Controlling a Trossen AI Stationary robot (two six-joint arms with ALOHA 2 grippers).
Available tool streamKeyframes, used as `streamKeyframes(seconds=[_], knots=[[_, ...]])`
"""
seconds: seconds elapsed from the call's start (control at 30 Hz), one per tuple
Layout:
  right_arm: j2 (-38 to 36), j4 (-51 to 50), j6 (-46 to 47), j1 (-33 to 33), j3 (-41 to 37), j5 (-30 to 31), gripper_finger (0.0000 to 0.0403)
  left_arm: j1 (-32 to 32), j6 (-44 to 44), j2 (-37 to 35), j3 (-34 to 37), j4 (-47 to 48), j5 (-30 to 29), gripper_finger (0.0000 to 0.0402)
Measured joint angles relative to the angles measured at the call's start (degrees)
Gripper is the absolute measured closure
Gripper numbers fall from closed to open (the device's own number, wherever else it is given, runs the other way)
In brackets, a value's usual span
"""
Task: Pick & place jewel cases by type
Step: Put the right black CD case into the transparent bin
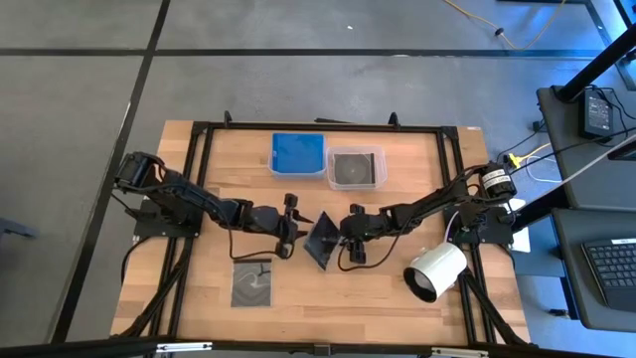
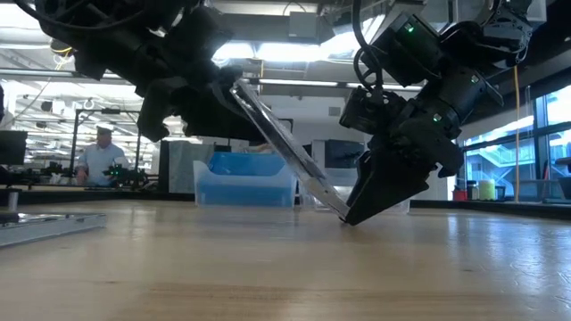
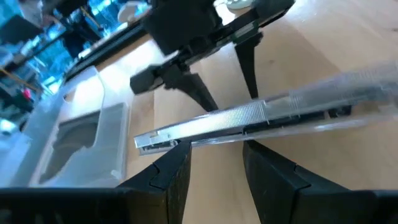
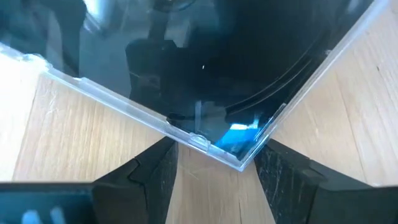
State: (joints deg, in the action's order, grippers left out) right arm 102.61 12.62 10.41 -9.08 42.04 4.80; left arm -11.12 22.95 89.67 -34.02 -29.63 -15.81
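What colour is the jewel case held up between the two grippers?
Dark grey to black, with clear edges: the tilted jewel case, best seen in the right wrist view.

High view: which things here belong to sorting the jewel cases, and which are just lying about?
Job in hand: tilted dark jewel case between left gripper and right gripper; grey case lying flat; tub of blue cases; clear tub with a dark case.
Lying about: white cylinder; keyboard on the side desk.
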Motion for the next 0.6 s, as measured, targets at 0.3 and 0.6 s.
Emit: streamKeyframes(seconds=[0.3, 0.6], knots=[[0.0, -0.2, -0.2, 0.0, 0.0, 0.0, 0.0193, -1.8, 2.0, 0.0, 0.0, -3.7, -2.6, 0.0231], [-0.1, -0.3, -0.3, 0.0, 0.0, 0.0, 0.0193, -2.1, 4.0, 0.0, 0.0, -3.2, -2.6, 0.0208]])
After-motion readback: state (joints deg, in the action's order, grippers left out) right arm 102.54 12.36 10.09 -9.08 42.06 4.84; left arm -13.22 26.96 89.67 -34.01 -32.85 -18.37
